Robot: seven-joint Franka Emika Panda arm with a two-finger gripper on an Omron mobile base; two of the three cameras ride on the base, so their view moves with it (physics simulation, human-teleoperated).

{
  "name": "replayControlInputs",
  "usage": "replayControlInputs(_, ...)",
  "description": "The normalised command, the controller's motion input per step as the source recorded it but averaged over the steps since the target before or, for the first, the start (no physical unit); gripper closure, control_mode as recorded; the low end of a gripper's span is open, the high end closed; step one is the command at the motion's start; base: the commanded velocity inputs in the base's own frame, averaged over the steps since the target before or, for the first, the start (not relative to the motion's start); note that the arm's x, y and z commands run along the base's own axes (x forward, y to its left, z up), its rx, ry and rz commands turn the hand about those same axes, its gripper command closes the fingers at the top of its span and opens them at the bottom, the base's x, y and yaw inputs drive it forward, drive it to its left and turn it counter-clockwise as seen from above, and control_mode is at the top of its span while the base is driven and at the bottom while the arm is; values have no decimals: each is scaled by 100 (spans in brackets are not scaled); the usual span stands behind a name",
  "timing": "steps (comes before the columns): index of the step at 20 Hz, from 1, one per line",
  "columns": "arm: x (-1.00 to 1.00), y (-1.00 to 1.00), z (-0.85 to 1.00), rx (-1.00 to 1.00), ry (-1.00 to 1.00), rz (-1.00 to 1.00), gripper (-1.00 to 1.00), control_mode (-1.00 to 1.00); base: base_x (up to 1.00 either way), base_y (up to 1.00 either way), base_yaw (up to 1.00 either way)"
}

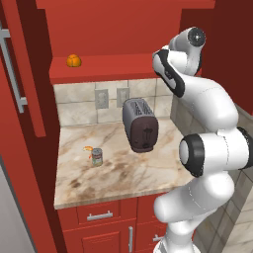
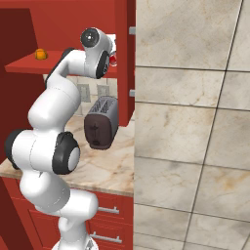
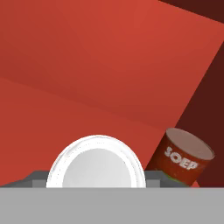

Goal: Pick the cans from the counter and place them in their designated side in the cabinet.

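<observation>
Well, I see an orange fruit (image 1: 73,60) on the cabinet (image 1: 113,29) shelf at ten o'clock in the left base view. Below it, at seven o'clock, the silver can (image 1: 97,157) stands on the table (image 1: 123,170), left of the toaster (image 1: 140,124). In my hand view the claw (image 3: 95,177) holds a white-topped can (image 3: 95,165) between its fingers (image 3: 37,178), over the red shelf; at four o'clock a dark can (image 3: 183,159) stands just beside it.
</observation>
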Motion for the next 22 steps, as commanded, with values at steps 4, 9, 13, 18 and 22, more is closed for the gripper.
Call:
replayControlInputs(4,24,0,-7,0,1,0,100,-100,0,0,0)
replayControlInputs(9,26,0,-8,0,1,0,100,-100,0,0,0)
replayControlInputs(13,26,-1,-8,0,2,0,100,-100,0,0,0)
replayControlInputs(18,23,0,-12,0,3,0,100,-100,0,0,0)
replayControlInputs(22,19,-1,-16,0,3,0,100,-100,0,0,0)
